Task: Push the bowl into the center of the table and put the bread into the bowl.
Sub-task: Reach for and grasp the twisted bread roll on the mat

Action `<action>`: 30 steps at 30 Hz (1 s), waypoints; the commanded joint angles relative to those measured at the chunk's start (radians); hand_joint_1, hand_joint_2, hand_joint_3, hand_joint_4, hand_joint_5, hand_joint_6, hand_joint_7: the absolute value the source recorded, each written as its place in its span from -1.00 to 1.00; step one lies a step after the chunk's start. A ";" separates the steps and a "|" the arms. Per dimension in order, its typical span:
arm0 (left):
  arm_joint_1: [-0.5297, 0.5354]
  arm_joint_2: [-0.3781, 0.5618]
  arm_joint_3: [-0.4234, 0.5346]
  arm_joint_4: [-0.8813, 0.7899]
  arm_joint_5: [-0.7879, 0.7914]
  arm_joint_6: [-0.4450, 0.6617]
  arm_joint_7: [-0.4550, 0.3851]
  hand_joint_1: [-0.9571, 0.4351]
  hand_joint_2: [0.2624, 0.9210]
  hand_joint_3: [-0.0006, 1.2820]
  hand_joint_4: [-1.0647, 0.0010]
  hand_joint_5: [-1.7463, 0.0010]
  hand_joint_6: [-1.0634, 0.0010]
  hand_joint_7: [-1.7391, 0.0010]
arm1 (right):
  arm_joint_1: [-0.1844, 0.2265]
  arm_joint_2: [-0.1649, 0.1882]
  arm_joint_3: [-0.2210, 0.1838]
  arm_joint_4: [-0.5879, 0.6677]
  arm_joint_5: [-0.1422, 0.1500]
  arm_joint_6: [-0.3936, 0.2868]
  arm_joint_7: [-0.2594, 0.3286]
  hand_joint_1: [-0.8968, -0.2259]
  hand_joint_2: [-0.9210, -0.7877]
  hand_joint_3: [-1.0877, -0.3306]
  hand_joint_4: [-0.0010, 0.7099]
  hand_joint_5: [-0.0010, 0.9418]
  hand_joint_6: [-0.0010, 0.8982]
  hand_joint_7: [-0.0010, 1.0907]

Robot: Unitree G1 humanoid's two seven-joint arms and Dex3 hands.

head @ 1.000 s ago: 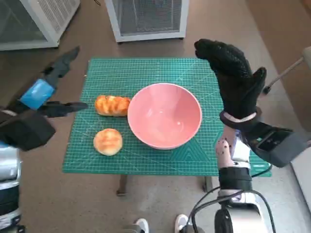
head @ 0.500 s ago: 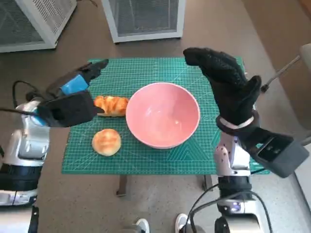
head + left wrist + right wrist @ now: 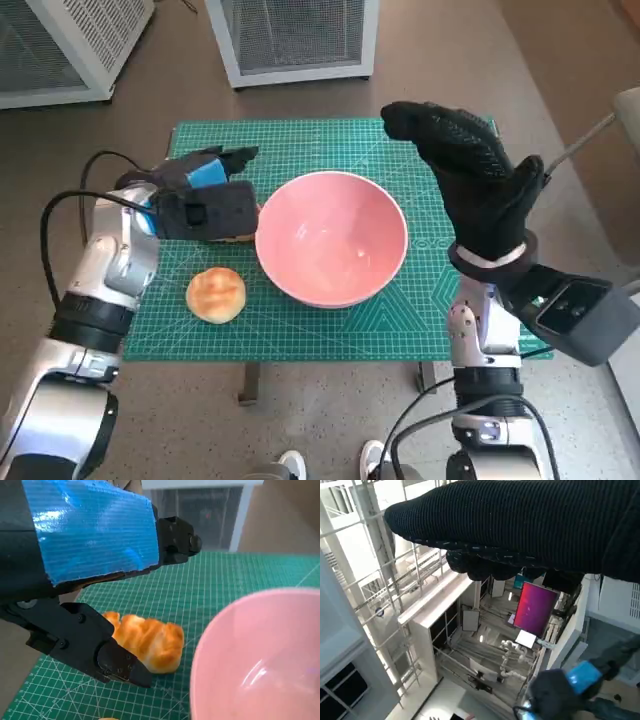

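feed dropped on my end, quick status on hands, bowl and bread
Left hand open above the long bread, not gripping. Right hand open, raised beside the pink bowl. Bowl mid-mat, empty. Round bun on mat. Nothing blocking.

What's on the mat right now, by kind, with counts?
Bread: 2, the long loaf under the left hand and the round bun
Bowls: 1, the pink bowl
Total: 3
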 commanded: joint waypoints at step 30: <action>-0.160 -0.102 -0.109 0.546 0.072 -0.086 0.194 0.48 0.82 -0.95 -0.19 0.19 -0.17 0.66 | 0.040 0.008 -0.004 -0.039 0.014 0.045 -0.018 0.21 -1.00 0.63 -0.31 -0.97 -0.96 0.29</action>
